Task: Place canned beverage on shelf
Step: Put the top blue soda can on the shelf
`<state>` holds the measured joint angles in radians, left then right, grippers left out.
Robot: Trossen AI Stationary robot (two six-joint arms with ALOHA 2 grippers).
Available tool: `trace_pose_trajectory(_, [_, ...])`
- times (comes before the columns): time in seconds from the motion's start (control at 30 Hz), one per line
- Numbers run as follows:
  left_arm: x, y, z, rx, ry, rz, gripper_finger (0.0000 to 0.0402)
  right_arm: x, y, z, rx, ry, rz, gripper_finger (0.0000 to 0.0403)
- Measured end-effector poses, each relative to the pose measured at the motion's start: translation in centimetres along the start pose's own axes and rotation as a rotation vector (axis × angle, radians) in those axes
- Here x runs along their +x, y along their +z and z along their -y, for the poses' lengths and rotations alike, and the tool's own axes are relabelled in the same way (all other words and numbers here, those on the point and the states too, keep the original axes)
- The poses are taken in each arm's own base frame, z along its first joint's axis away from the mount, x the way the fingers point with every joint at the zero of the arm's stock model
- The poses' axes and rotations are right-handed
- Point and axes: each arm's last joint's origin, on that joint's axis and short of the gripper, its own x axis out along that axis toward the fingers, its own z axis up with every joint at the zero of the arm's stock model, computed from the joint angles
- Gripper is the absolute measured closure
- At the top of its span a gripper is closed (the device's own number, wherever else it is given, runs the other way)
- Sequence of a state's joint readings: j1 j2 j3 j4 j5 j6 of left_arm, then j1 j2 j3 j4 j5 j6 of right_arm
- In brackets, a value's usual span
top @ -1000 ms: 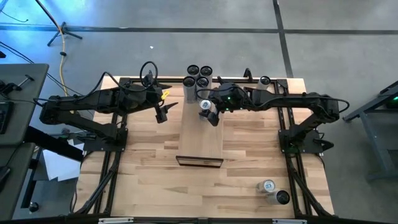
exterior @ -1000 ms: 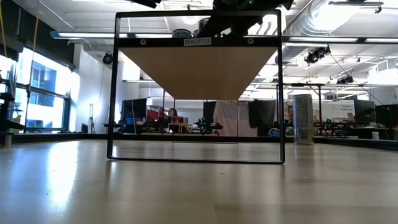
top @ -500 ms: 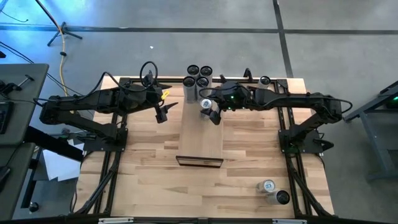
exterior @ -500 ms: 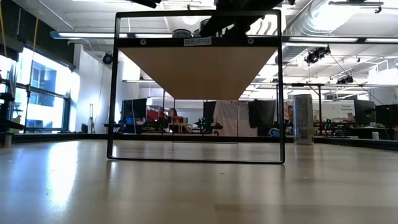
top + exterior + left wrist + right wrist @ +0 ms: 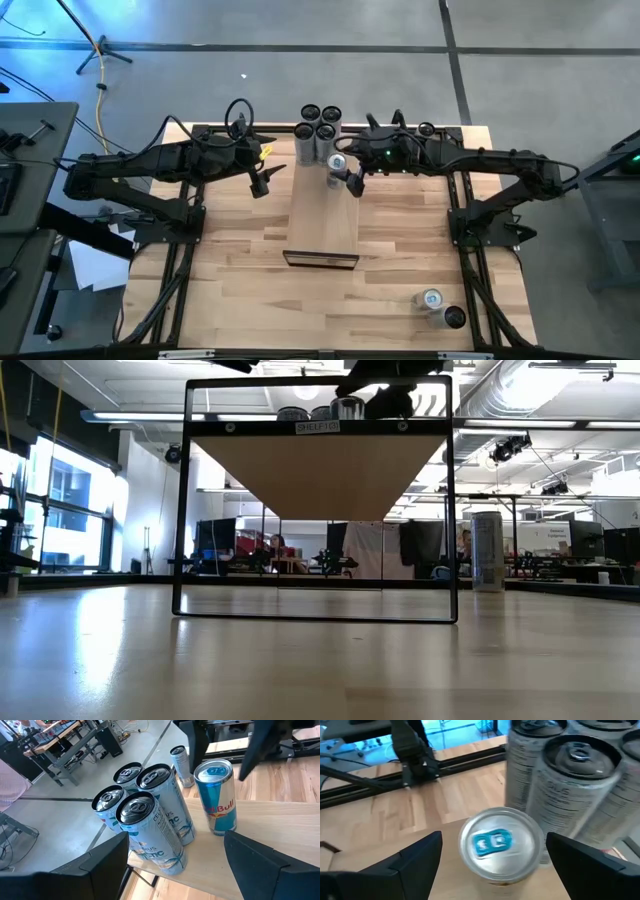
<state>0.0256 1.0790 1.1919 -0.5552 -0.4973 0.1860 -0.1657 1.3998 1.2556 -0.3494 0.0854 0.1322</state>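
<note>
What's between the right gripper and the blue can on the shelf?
Nothing visible. The blue can stands upright on the shelf, beside the four tall cans. The right gripper hovers just above it with open fingers and free of the can.

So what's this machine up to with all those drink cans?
It's stocking cans on the shelf, a raised wooden board. A blue and silver can stands upright at the far end, beside four tall pale cans. The right gripper hangs open right over the blue can, not holding it. The left gripper waits open off the shelf's left side. Two more cans stand at the table's near right corner.
</note>
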Motion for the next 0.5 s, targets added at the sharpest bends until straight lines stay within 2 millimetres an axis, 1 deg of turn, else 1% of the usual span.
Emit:
trace_pose_trajectory(0.07, [0.0,0.0,0.0,0.0,0.0,0.0,0.0106,0.0,0.0,-0.4,-0.009,0.01,0.002,0.0059])
trace_pose_trajectory(0.17, [0.0,0.0,0.0,0.0,0.0,0.0,0.0106,-0.7,0.1,-0.7,-0.028,0.026,0.011,0.0059])
trace_pose_trajectory(0.5, [0.0,0.0,0.0,0.0,0.0,-0.001,0.0106,-5.0,1.3,-0.5,-0.031,0.019,0.106,0.0059])
